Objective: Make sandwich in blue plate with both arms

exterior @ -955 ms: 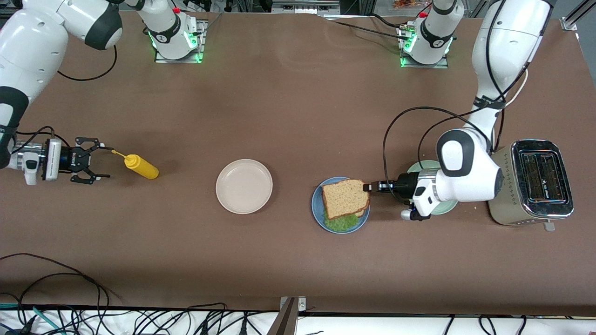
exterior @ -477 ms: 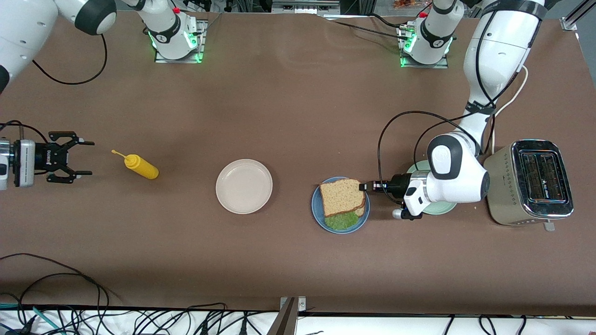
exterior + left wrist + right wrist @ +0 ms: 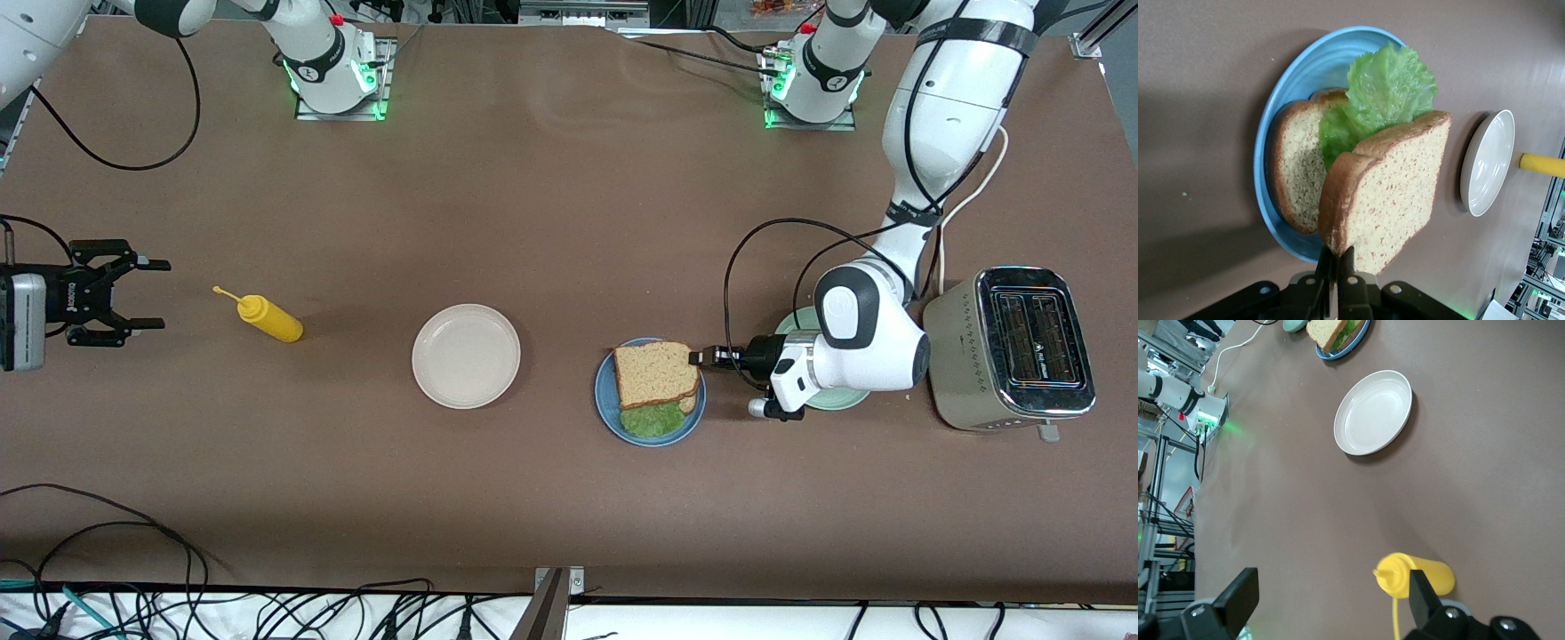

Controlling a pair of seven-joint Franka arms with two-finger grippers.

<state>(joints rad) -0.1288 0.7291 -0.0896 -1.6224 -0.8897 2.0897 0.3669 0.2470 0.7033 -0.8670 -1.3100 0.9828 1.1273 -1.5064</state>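
Observation:
The blue plate (image 3: 608, 411) holds a lower bread slice (image 3: 1295, 173) with a ruffled lettuce leaf (image 3: 652, 420) on it. My left gripper (image 3: 696, 357) is over the plate's rim on the side toward the left arm's end, shut on the corner of the top bread slice (image 3: 656, 373). In the left wrist view that slice (image 3: 1395, 193) stands tilted above the lettuce (image 3: 1388, 87), pinched by my left gripper (image 3: 1337, 263). My right gripper (image 3: 149, 294) hangs open and empty over the table at the right arm's end, apart from the sandwich.
A yellow squeeze bottle (image 3: 268, 319) lies beside the right gripper. A beige plate (image 3: 466, 356) sits between bottle and blue plate. A mint-green plate (image 3: 797, 322) lies under the left arm, next to a toaster (image 3: 1013, 348). Cables (image 3: 116, 542) run along the table's front edge.
My right gripper has drawn away from the yellow bottle toward the right arm's end, still open. The left gripper has lowered the top slice slightly over the plate.

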